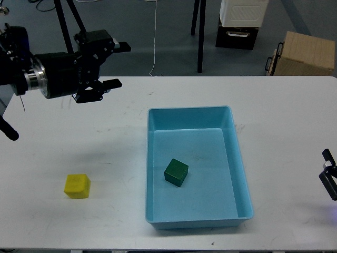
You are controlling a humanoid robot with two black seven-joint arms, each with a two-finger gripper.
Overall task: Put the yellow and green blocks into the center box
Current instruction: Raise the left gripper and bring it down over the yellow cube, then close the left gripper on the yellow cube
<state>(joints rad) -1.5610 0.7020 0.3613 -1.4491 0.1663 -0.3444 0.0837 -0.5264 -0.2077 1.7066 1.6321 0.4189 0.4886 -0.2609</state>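
Observation:
A yellow block [77,185] lies on the white table at the front left. A green block [176,172] lies inside the light blue box [234,137] at the table's centre. My left gripper [120,64] is open and empty, high over the table's far left, well behind the yellow block, its two fingers pointing right. My right gripper [329,179] shows only as a small dark part at the right edge, and its fingers cannot be told apart.
The white table [105,137] ends at the far edge behind the left gripper. Beyond it stand black stand legs [200,37], a black and white case [239,23] and a wooden cabinet [303,52] on the floor.

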